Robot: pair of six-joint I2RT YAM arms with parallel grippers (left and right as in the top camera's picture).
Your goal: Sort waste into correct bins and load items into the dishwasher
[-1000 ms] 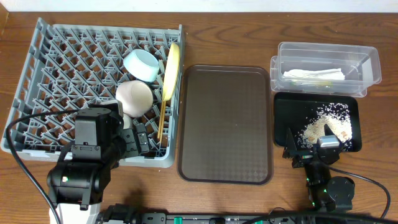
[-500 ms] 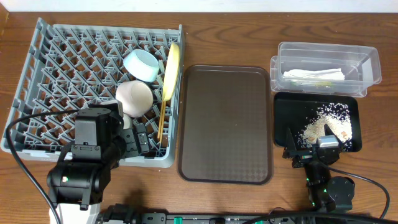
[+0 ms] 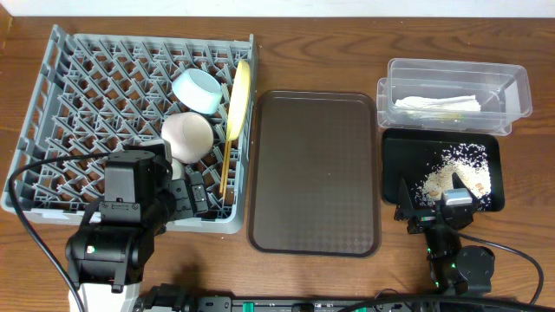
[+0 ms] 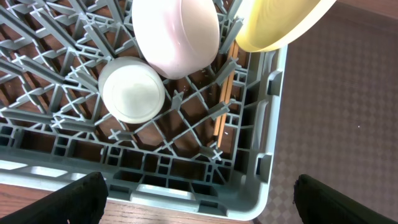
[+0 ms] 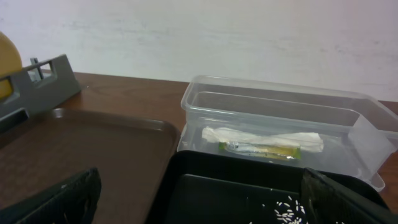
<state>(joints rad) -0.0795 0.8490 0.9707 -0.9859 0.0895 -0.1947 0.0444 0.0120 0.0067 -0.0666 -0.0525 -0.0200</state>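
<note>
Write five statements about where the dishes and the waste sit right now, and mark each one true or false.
1. The yellow plate stands on edge in the dish rack. True.
2. The napkin lies in the black tray. False: it lies in the clear tub, with the wrapper.
3. The crumbs are in the black tray. True.
4. The chopsticks lie on the brown tray. False: they are in the dish rack, next to the yellow plate.
5. The left gripper is shut on the white cup. False: the left gripper is open, and the white cup sits in the dish rack, apart from it.
</note>
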